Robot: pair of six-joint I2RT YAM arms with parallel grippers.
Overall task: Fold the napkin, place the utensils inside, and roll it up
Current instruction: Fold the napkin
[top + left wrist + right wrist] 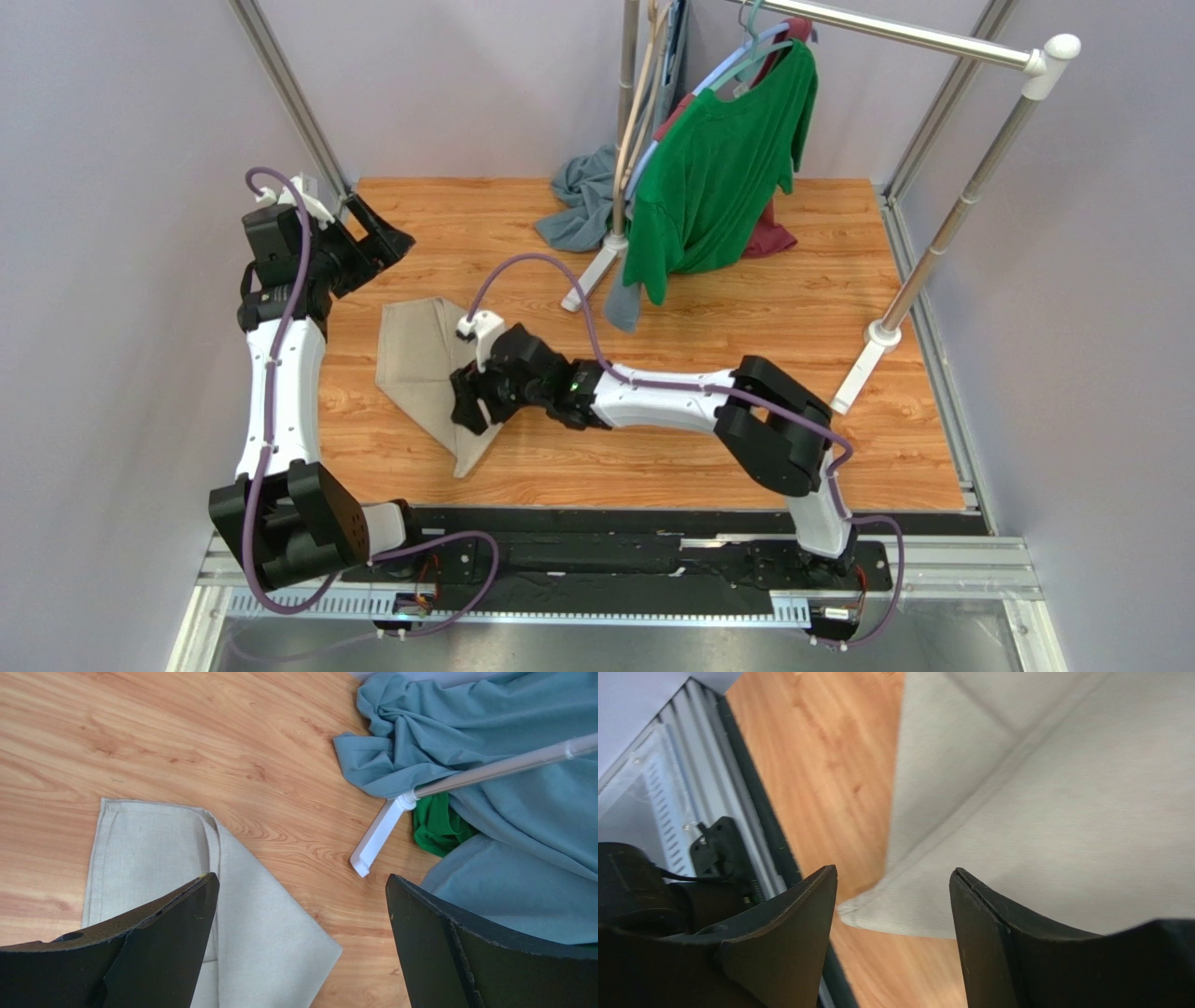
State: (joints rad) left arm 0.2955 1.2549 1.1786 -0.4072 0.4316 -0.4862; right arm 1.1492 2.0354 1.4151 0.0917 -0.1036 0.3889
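My right gripper (892,875) is nearest, low over the near corner of the napkin (421,357). Its fingers are spread apart with nothing between them (I cannot tell whether the tips touch the fabric). The napkin lies folded on the left half of the wooden table (701,434), one layer over another, with its pointed end toward my bases. A hemmed edge runs across it under my right wrist.

Farther out, my left gripper (302,878) hangs above the far-left part of the table. Its fingers are wide apart and empty (the napkin's far edge shows below them).

Beyond that, a grey-blue cloth (578,196) is heaped around the white foot (375,840) of a clothes rack (968,210). A green shirt (723,154) hangs from the rack at the back.
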